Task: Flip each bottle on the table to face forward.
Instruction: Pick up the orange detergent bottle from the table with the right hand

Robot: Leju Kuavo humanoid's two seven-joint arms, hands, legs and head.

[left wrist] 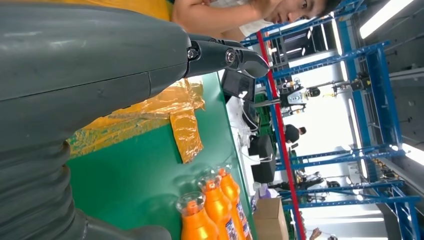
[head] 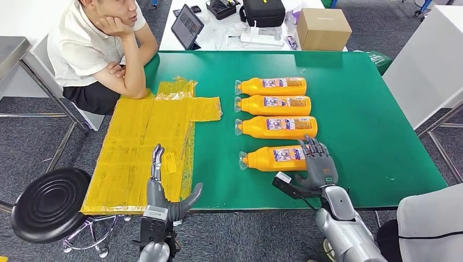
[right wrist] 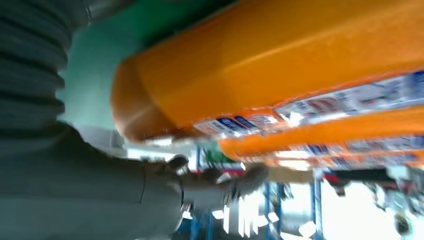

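Orange bottles [head: 273, 102]: four, lying in a column, centre of frame. Yellow sheet [head: 144, 147]: one, left. Cardboard box [head: 323, 28]: one, top. Tablet [head: 187, 25]: one. Black stool [head: 49, 203]: one, lower left.

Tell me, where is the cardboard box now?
In the head view, the cardboard box stands on the white table beyond the green table's far edge, right of the black case.

Head looks down; both wrists sit low, sharing bottles [head: 275, 126].
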